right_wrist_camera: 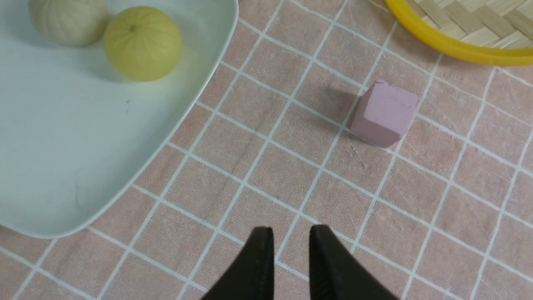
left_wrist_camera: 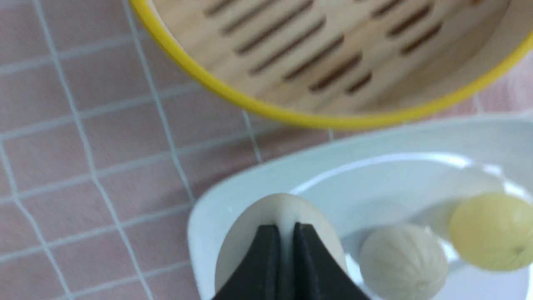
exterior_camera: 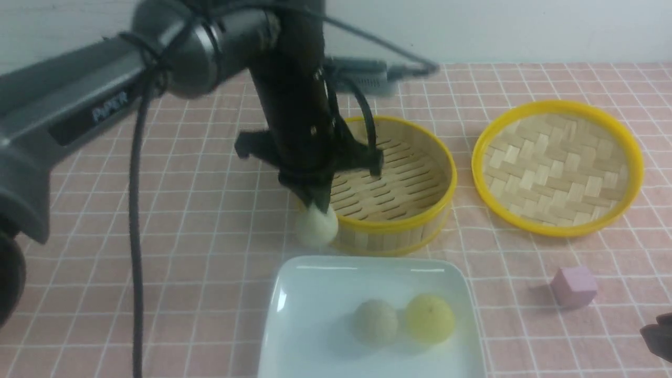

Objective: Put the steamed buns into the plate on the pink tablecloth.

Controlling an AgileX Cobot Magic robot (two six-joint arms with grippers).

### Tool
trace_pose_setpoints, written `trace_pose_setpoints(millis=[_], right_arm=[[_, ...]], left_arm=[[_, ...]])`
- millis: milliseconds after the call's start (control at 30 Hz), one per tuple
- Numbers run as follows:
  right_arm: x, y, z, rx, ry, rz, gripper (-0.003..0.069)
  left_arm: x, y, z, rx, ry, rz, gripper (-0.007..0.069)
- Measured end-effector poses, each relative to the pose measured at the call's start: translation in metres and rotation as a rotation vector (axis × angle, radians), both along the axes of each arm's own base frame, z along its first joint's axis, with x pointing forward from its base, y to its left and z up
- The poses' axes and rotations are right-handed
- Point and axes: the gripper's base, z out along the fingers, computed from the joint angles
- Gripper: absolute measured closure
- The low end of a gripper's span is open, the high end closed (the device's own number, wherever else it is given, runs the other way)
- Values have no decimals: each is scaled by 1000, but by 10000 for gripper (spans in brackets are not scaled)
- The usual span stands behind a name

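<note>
Partly, left fingers (left_wrist_camera: 260,266) hide the pinched pale bun (left_wrist_camera: 277,208).

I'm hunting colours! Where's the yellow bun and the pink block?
yellow bun (exterior_camera: 430,318): front view, the middle of the ball.
pink block (right_wrist_camera: 384,113): right wrist view, the middle of the block.

A bamboo steamer (exterior_camera: 399,227) sits beside its woven lid (exterior_camera: 556,168) (pink cube (exterior_camera: 573,286) nearby).

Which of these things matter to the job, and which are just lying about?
Job: held bun, beige bun, yellow-green bun, bamboo steamer, white plate, pink tablecloth, left end effector.
Lying about: woven lid, pink cube.
</note>
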Motion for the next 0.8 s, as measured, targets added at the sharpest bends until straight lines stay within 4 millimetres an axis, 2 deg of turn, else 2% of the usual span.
trace_pose_setpoints(millis=[100, 267, 333, 467, 567, 600, 633, 667, 733, 767, 800], right_arm=[[0, 0, 0, 1, 4, -3, 533], [0, 0, 0, 0, 4, -3, 526], [0, 0, 0, 0, 4, -3, 525], [-1, -1, 0, -2, 7, -4, 524], [-9, -7, 14, 21, -9, -15, 559], [-9, -7, 14, 20, -5, -15, 564], [-19, -15, 28, 47, -37, -23, 618], [-27, -21, 37, 64, -56, -30, 645], [-35, -28, 44, 78, -72, -37, 658], [-52, -40, 50, 112, -100, -45, 666], [-59, -45, 51, 135, -114, -49, 667]], left_arm=[[-24, -8, -43, 48, 103, -40, 596], [-32, -11, -70, 6, 67, -6, 582], [-32, -11, -75, -5, 55, 12, 559], [-31, -11, -76, -16, 41, 17, 468], [-30, -12, -69, -43, 1, 15, 319], [-30, -12, -69, -44, 0, 15, 302], [-30, -11, -59, -60, -31, 11, 225], [-31, -9, -53, -66, -49, 8, 188], [-32, -8, -47, -71, -68, 4, 155], [-33, -5, -35, -77, -100, -4, 112], [-34, -4, -31, -80, -113, -6, 97]])
